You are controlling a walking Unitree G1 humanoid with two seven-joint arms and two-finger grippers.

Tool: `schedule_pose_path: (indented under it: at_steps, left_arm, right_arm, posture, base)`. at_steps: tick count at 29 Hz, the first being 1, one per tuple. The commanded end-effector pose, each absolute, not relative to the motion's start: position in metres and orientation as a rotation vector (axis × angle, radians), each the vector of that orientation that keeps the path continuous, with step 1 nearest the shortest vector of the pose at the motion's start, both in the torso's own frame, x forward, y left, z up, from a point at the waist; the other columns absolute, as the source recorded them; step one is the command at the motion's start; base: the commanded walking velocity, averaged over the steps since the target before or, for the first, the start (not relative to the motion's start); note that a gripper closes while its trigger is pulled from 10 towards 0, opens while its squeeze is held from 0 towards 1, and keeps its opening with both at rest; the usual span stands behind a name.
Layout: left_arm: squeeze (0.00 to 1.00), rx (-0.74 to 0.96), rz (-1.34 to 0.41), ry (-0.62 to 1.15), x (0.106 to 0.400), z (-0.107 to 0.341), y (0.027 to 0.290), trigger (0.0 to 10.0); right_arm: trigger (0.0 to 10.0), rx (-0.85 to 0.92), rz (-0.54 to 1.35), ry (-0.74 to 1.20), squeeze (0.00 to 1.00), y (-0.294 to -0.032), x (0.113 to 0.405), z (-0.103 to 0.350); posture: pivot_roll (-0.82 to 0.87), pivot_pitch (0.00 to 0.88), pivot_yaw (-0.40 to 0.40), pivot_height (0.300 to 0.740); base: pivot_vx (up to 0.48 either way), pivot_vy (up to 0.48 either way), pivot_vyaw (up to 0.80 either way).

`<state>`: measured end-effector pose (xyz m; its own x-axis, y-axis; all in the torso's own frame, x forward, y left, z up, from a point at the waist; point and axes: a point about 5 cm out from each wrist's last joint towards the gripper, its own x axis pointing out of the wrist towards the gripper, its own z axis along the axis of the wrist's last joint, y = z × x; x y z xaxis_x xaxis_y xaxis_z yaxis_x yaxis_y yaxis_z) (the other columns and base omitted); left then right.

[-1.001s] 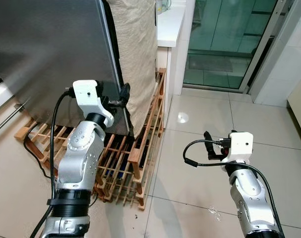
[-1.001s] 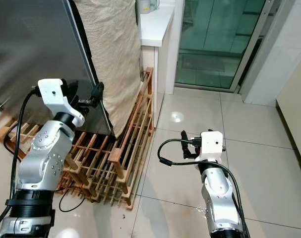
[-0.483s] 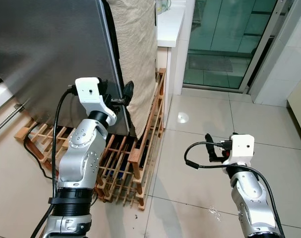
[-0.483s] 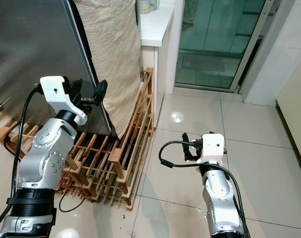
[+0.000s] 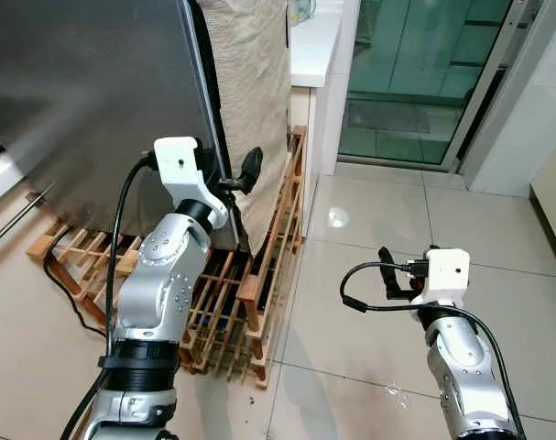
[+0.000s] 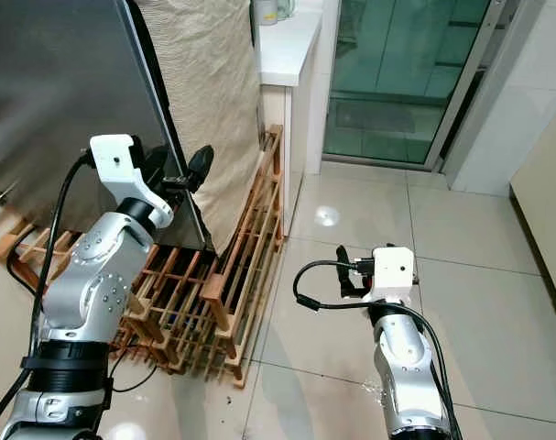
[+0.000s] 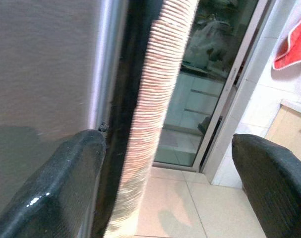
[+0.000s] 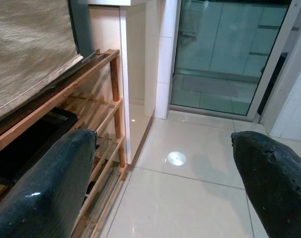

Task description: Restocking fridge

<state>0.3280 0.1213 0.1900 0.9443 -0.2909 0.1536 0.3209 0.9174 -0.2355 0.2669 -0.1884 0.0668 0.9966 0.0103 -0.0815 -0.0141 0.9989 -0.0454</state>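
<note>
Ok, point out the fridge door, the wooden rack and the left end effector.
fridge door (image 5: 85, 101), left eye view, steel front.
wooden rack (image 5: 270, 238), left eye view, side rail.
left end effector (image 5: 241, 174), left eye view, between fingertips.

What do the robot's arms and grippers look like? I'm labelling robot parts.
Both arms are silver, jointed metal with a white boxy wrist block and a looping black cable. The left gripper and right gripper each have two long black fingers, glossy and rounded.

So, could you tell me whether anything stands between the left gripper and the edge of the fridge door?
Nothing visible does. The left gripper, fingers open, is right at the fridge door edge, with the beige cloth hanging just beyond it.
</note>
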Motion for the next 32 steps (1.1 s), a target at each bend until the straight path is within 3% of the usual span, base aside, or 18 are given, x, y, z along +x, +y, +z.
schedule_pose_path:
  at_steps: [1,19,23,32]
  left_arm:
    - [0.0,-0.255,-0.328,-0.116,0.331,0.192,0.118,10.0]
    - [0.0,-0.281,-0.199,-0.101,0.353,0.192,0.11,10.0]
    - [0.0,-0.349,-0.166,-0.08,0.358,0.19,0.111,10.0]
    - [0.0,-0.319,-0.091,-0.086,0.363,0.187,0.119,10.0]
  right_arm:
    - [10.0,-0.037,0.01,0.078,0.0,-0.188,0.268,0.068]
    - [10.0,-0.039,0.001,0.079,0.0,-0.188,0.266,0.067]
    - [10.0,-0.039,-0.002,0.079,0.0,-0.188,0.267,0.067]
    - [10.0,-0.04,-0.006,0.08,0.0,-0.189,0.265,0.067]
  posture:
    - [-0.15,0.0,0.076,0.74]
    - [-0.17,0.0,0.086,0.74]
    - [-0.17,0.0,0.089,0.74]
    - [-0.18,0.0,0.09,0.74]
  base:
    - [0.0,0.0,0.0]
    - [0.0,0.0,0.0]
    - [0.0,0.0,0.0]
    - [0.0,0.0,0.0]
